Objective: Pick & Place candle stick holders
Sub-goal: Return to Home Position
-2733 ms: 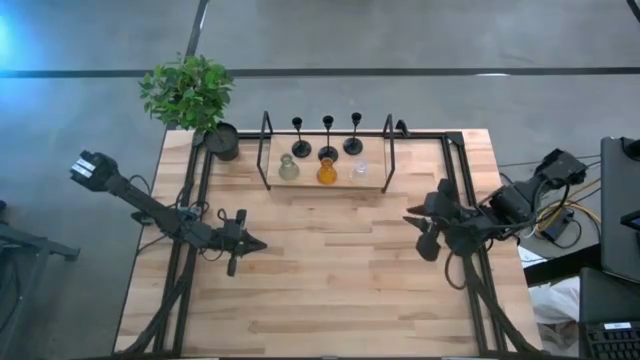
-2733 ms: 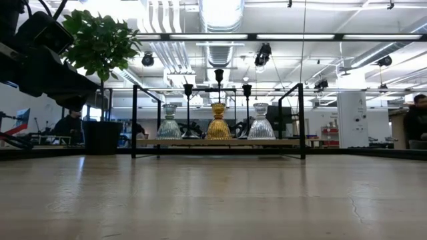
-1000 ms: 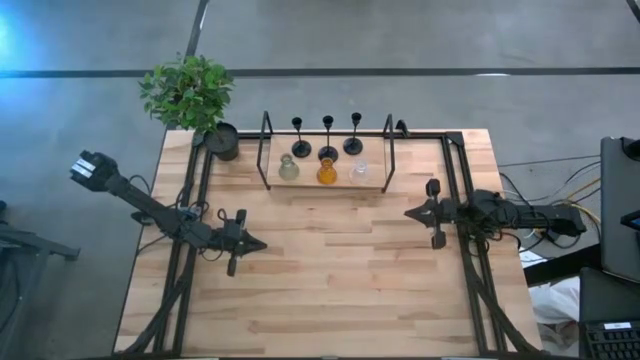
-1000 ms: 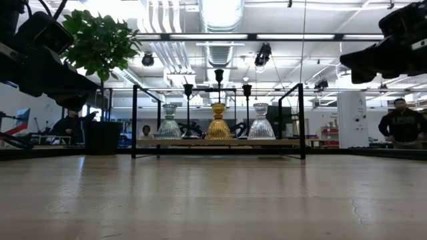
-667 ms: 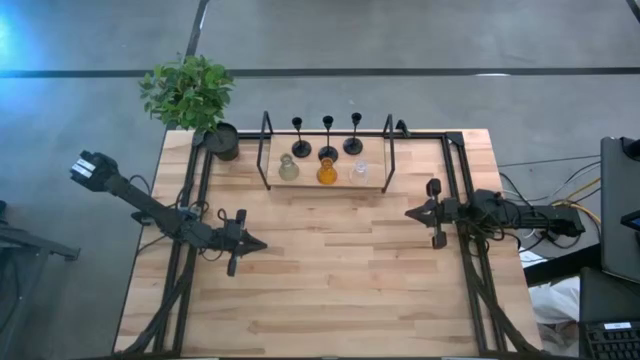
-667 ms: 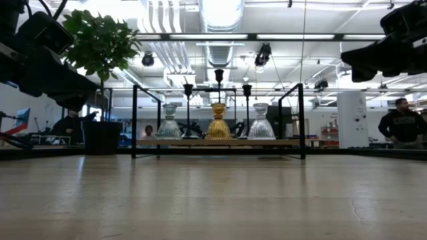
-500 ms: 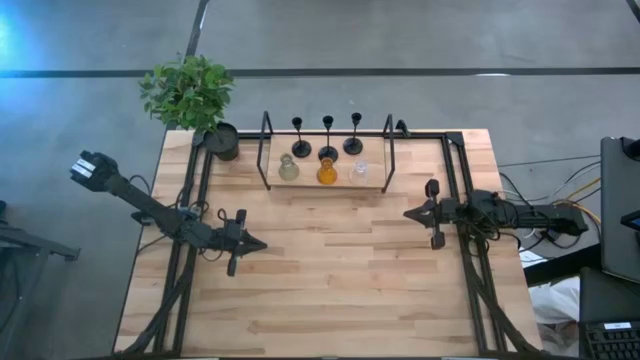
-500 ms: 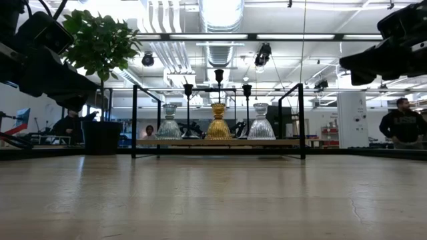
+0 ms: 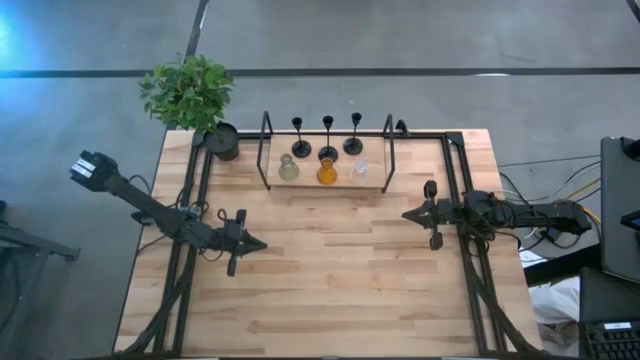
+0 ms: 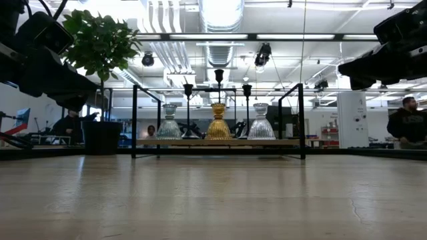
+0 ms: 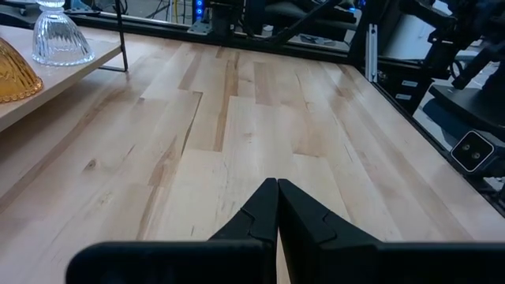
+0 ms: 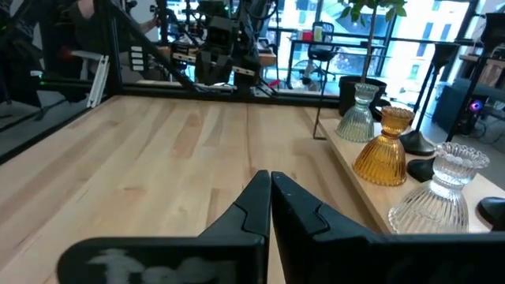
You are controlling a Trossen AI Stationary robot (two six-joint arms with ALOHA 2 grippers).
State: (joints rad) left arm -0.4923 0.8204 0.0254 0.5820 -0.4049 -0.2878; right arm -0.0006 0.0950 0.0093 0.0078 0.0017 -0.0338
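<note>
Six candle stick holders stand on a low wooden tray (image 9: pixel 375 185) at the table's far middle. The front row holds a grey-green glass holder (image 9: pixel 288 169), an amber one (image 9: pixel 326 172) and a clear one (image 9: pixel 359 172). Behind them stand three black holders (image 9: pixel 328 137) with round bases and thin stems. My left gripper (image 9: pixel 262 243) is shut and empty over the table's left half. My right gripper (image 9: pixel 405 214) is shut and empty over the right half, in front of the tray's right end.
A black pot with a green plant (image 9: pixel 190 92) stands at the far left corner. Black upright frames (image 9: pixel 388 150) stand at both ends of the tray. A black rail (image 9: pixel 468 240) runs along the table's right side. A person (image 10: pixel 405 127) stands beyond the table.
My right gripper has shifted slightly toward the table's left edge, and has closed. My left arm has kept still.
</note>
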